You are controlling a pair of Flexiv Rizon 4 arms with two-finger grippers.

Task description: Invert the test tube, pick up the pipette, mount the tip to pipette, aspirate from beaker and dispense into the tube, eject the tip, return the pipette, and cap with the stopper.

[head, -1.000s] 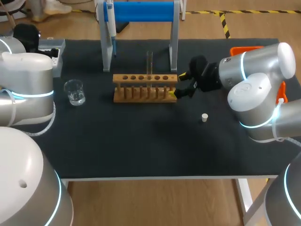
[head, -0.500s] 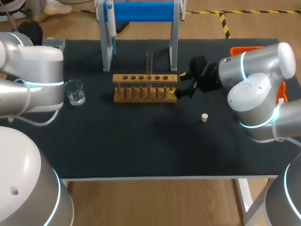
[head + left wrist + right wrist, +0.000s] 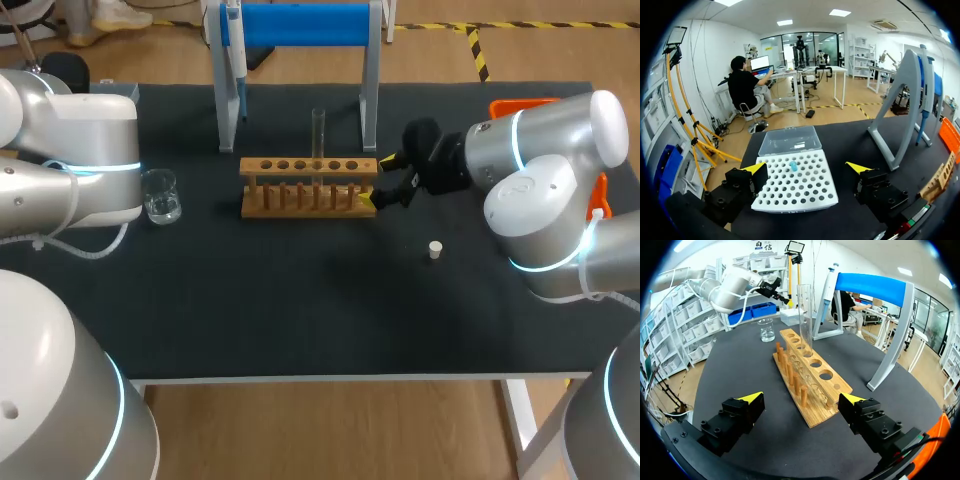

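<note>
- Black table point(image 3: 300, 310) fills mid-frame; the test tube point(image 3: 318, 130) stands upright in the wooden rack point(image 3: 310, 186), upper centre.
- Right gripper point(image 3: 378, 180) spread wide, empty, just beside the rack's right end.
- Left gripper point(image 3: 806, 167) wide apart, empty; the tip box point(image 3: 790, 192) ahead of it holds perhaps one blue tip.
- Beaker point(image 3: 159, 195) centre-left, stopper point(image 3: 435, 249) right of centre, pipette point(image 3: 235, 60) hanging at the top.
</note>
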